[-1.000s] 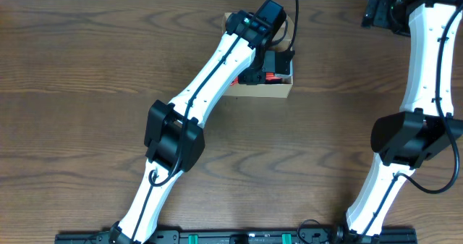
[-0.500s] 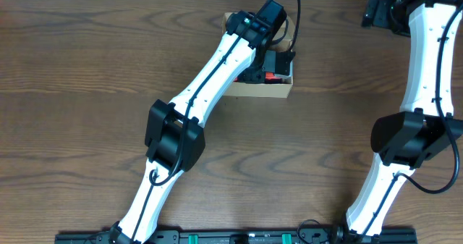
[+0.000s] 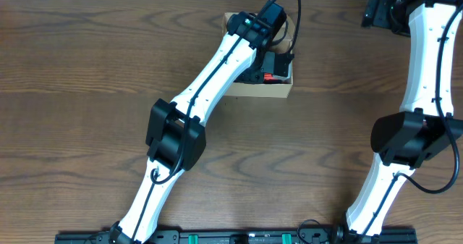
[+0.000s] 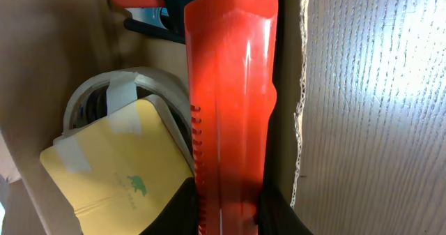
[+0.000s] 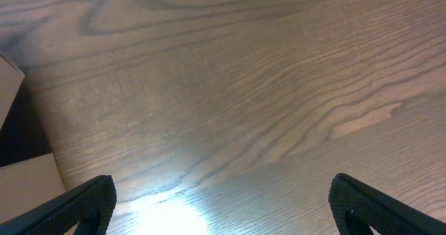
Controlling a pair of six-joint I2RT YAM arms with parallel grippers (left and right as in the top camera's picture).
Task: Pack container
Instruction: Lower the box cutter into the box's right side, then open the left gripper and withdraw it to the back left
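A: Box first. Where?
B: Cardboard box (image 3: 276, 92), far side of the table (image 3: 79, 92), about mid-width. Top is open. The left arm covers most of it from above.
A: Contents?
B: Wrist view shows a pale tape roll (image 4: 97, 95) toward the left wall and a yellow notepad (image 4: 115, 176) lying partly over it. Something red and teal sits at the far end (too cut off to name).
A: Left claw (image 4: 226, 210)?
B: At the box's mouth, reaching in. It pinches a long red tool (image 4: 233, 88) by one end, a finger pressed on each flank. The tool runs lengthwise just beside the right wall.
A: Why that lane?
B: My guess is that it's the only free strip, since roll and notepad fill the rest. Gripped by the end, the tool can go down flat along the wall.
A: So is the box beside the claw?
B: No, directly below it and around the tool. I cannot tell whether the fingertips are under the rim.
A: Right claw (image 5: 223, 210)?
B: Spread wide with nothing between the fingers, over bare wood at the far right corner, well apart from the box. Parked out of the way, I'd say.
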